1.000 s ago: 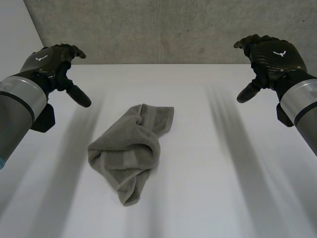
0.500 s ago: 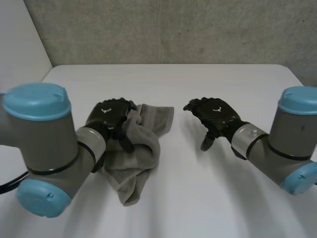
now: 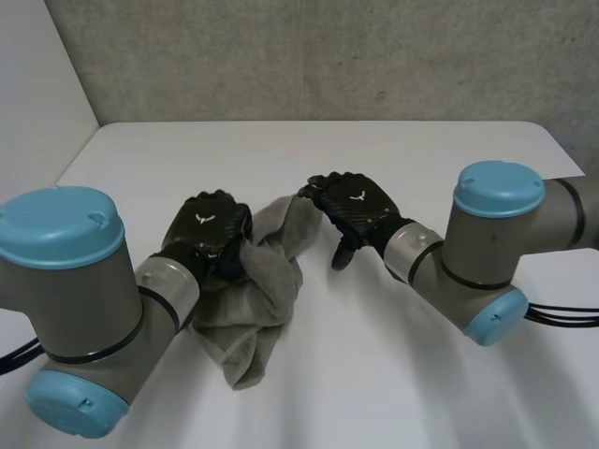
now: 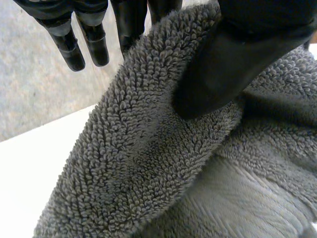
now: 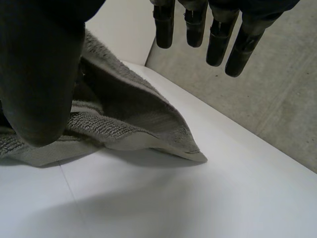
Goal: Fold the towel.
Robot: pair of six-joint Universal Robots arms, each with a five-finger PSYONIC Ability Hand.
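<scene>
The towel (image 3: 245, 318) lies in a crumpled heap on the surface (image 3: 440, 374), a little toward the left edge from the middle. Its long axis runs from the near edge toward the far edge, leaning right as it goes.

I have my left hand (image 3: 208, 232) on the far left part of the heap. In the left wrist view the thumb (image 4: 223, 64) bears on 1 raised fold of terry and presses it toward the fingers (image 4: 130, 22) behind it. I read that as a pinch on the towel, with the outer fingers straight and free.

My right hand (image 3: 354, 206) is at the towel's far right corner (image 5: 185, 148). Its fingers are straight and well off the thumb, holding nothing. The corner is raised off the surface under the palm, between thumb and fingers.

So the right hand is the nearer one to that corner and, I judge, only needs to close on it. The towel's near end is well apart from both hands. I suspect the left pinch has a mid-fold rather than an edge, so lifting may drag the whole bundle.
</scene>
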